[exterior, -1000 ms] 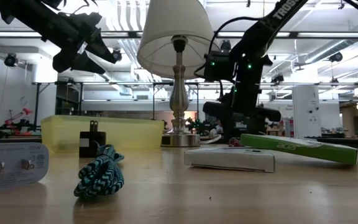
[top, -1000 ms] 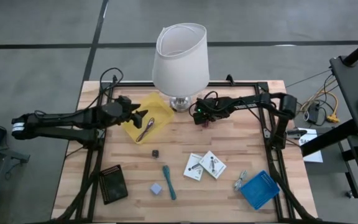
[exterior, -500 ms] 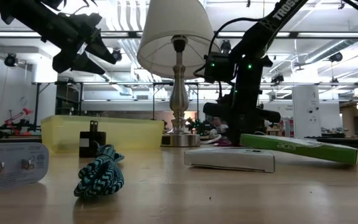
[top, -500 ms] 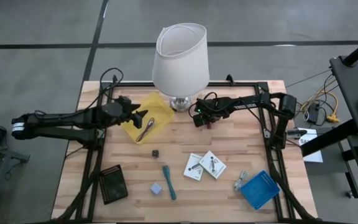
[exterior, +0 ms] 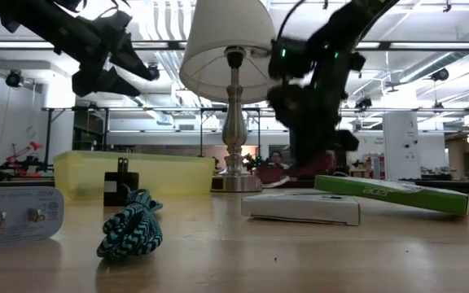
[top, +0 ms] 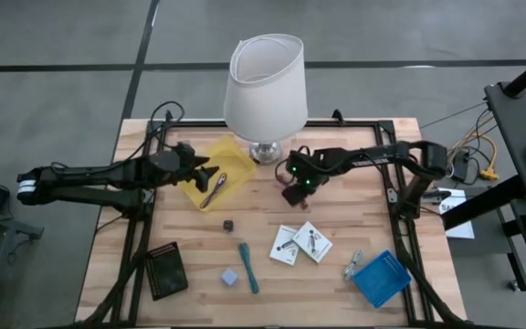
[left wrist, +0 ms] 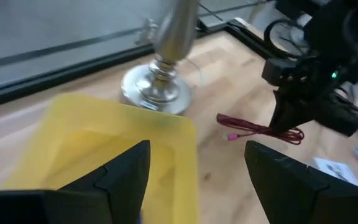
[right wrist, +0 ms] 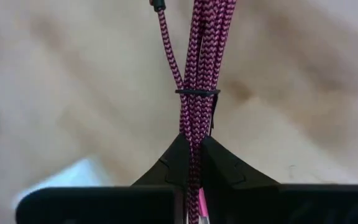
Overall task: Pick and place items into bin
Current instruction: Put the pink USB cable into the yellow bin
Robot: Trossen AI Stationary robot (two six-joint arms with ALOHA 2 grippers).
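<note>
A magenta braided cable bundle (right wrist: 197, 62), tied with a thin black band, sits between the fingers of my right gripper (top: 293, 189), which is shut on it just in front of the lamp base. The left wrist view shows the bundle (left wrist: 260, 129) below that gripper. My left gripper (top: 210, 172) hovers open over the yellow bin (top: 231, 151), which holds a folded dark cable. Lying flat on the table are a teal item (top: 247, 267), two white cards (top: 298, 243), a lavender cube (top: 230, 276) and a dark cube (top: 228, 223). My right gripper pinches the cable bundle between its two fingertips (right wrist: 178, 155), on the strands just behind the black band (right wrist: 197, 92). The strands lie across the fingers, sticking out on both sides of the fingertips. Whether the bundle's far end rests on the table I cannot tell.
The big white lamp (top: 265, 87) stands at the far middle, between the bin and my right gripper. A black flat item (top: 166, 270) lies near left, a blue one (top: 380, 278) near right. Bare wood lies between the bin and the cards.
My right gripper has shut on the magenta cable bundle. It has then risen and shifted a little toward the table's near edge, carrying the bundle along.
</note>
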